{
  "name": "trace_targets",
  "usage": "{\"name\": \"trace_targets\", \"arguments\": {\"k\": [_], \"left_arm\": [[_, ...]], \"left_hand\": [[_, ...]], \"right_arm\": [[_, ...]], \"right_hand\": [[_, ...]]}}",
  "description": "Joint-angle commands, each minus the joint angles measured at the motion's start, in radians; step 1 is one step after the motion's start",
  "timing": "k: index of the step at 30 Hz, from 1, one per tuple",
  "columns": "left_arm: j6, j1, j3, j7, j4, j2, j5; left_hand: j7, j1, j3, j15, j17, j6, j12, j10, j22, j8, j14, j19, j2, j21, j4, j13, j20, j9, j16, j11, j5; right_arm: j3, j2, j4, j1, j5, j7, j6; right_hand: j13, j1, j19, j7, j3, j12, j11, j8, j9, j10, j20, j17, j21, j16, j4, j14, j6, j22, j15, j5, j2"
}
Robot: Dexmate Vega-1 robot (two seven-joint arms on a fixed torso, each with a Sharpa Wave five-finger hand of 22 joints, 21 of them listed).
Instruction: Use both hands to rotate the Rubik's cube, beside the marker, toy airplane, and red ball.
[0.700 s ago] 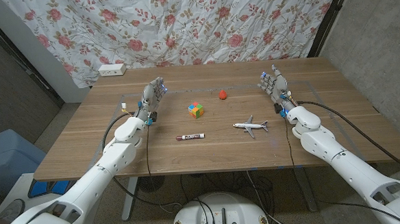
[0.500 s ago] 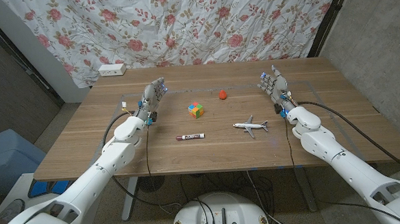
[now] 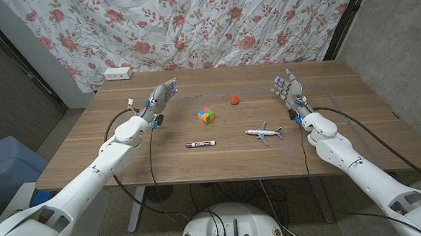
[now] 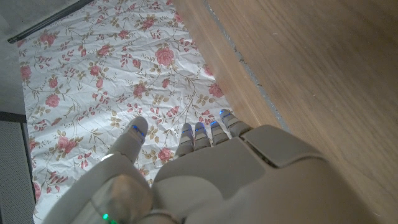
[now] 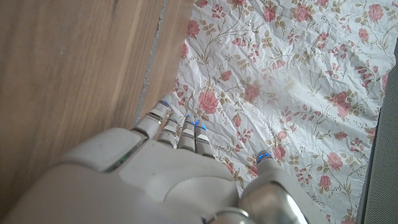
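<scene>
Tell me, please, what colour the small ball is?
Red ball; the head view shows it best.

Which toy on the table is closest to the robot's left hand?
The Rubik's cube. It sits just right of the left hand, while the marker, red ball and toy airplane all lie farther away.

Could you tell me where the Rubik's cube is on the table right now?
In the head view the Rubik's cube sits near the table's middle, apart from both hands, with the red ball behind it to the right and the marker in front.
</scene>
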Motion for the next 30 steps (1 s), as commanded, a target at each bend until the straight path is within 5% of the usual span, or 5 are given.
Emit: {"name": "trace_targets", "arguments": {"k": [1,10,30], "left_arm": [[-0.019,-0.024,0.026,-0.053,-0.004,0.044,0.061],[0.007,-0.012,0.032,-0.059,-0.064,0.096,0.105],[0.059,-0.03,0.054,-0.084,-0.21,0.231,0.289]], "left_hand": [[-0.01,0.033,0.006,-0.018,0.005,0.032,0.007,0.025,0.003,0.014,0.01,0.007,-0.004,0.004,-0.047,0.005,-0.034,0.003,0.006,-0.018,-0.005],[-0.022,0.071,0.001,-0.029,0.006,0.063,0.012,0.067,0.003,0.022,0.022,0.018,-0.024,0.005,-0.09,0.006,-0.044,0.003,0.006,-0.045,-0.01],[-0.049,0.119,-0.003,-0.046,0.006,0.08,0.007,0.088,0.002,0.023,0.029,0.028,-0.052,0.004,-0.1,0.006,-0.046,0.004,0.004,-0.074,-0.011]], "right_arm": [[0.0,0.009,0.014,0.004,0.003,0.004,0.01],[0.003,0.005,0.002,-0.006,0.005,0.004,0.015],[0.004,-0.004,-0.017,-0.019,0.005,0.017,0.026]], "right_hand": [[0.001,0.0,0.008,-0.001,0.006,0.004,-0.001,0.005,0.004,0.004,0.002,0.002,0.006,0.008,0.002,0.008,0.005,0.005,0.002,0.004,0.006],[0.001,0.0,0.007,-0.001,0.006,0.005,-0.001,0.005,0.004,0.004,0.001,0.002,0.006,0.008,0.002,0.009,0.005,0.005,0.003,0.004,0.007],[0.001,0.001,0.008,-0.002,0.006,0.005,-0.004,0.004,0.004,0.004,0.002,0.001,0.007,0.008,0.002,0.007,0.005,0.005,0.001,0.004,0.007]]}}
